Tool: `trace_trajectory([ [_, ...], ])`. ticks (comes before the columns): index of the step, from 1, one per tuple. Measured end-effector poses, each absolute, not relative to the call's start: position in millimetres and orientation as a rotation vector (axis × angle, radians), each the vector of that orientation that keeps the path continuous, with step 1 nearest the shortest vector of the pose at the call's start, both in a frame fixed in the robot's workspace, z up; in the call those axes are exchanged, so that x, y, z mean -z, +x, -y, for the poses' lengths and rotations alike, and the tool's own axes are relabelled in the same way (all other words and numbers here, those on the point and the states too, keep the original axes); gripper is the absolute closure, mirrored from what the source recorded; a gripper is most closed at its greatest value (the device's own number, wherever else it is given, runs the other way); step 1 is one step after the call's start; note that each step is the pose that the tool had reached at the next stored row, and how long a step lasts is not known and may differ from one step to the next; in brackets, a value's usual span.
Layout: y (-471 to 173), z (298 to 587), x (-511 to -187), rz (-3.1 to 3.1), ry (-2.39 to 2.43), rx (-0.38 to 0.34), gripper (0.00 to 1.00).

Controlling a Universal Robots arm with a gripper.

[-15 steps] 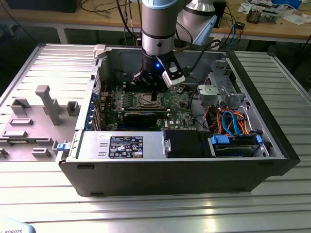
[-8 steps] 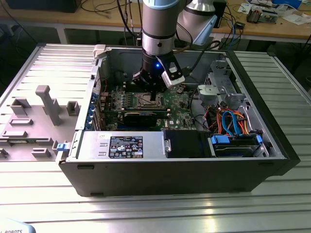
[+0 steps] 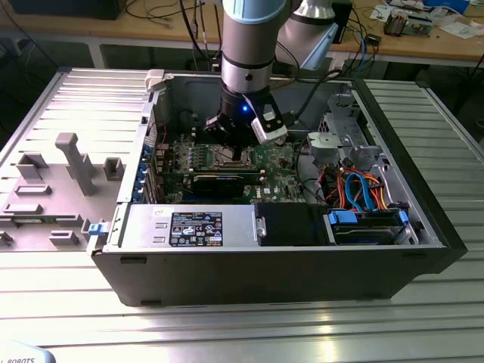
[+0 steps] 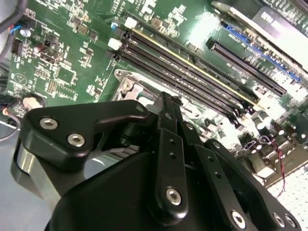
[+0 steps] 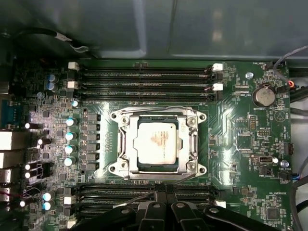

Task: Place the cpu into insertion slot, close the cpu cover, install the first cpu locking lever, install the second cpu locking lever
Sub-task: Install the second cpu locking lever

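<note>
From where I'm standing, the cpu (image 5: 155,144) sits in the insertion slot (image 5: 126,166) with the cpu cover (image 5: 191,139) down around it; the gripper (image 5: 163,192) hovers alongside, fingers pinched together, holding nothing.

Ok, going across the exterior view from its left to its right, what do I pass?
Grey plastic fixture on the table → label on the case's front unit → gripper over the green board → orange and blue cables → the case's black side wall.
</note>
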State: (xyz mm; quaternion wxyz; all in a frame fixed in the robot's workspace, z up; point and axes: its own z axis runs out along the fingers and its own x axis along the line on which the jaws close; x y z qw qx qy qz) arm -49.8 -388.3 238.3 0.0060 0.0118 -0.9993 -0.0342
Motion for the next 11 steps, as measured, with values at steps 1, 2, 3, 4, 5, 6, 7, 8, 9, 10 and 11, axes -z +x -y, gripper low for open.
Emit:
trace_trajectory([
  [1, -50.5, 388.3, -238.2, 3.127, 0.044, 0.107, 0.89],
  [2, -51.9, 388.3, -238.0, 3.127, 0.045, 0.107, 0.89],
  [3, -53.8, 388.3, -237.6, 3.127, 0.045, 0.107, 0.89],
  [4, -56.8, 388.5, -237.3, 3.127, 0.045, 0.108, 0.89],
  [5, -58.3, 389.0, -237.2, 3.127, 0.045, 0.108, 0.89],
  [6, -58.9, 389.5, -237.0, 3.126, 0.045, 0.108, 0.89],
  [7, -59.7, 389.9, -236.8, 3.125, 0.045, 0.108, 0.89],
  [8, -61.3, 390.7, -236.4, 3.125, 0.045, 0.110, 0.89],
  [9, -62.3, 391.5, -236.1, 3.125, 0.045, 0.112, 0.89],
  [10, -63.8, 392.5, -235.7, 3.125, 0.045, 0.116, 0.89],
  [11, -65.5, 393.3, -235.4, 3.125, 0.045, 0.120, 0.89],
])
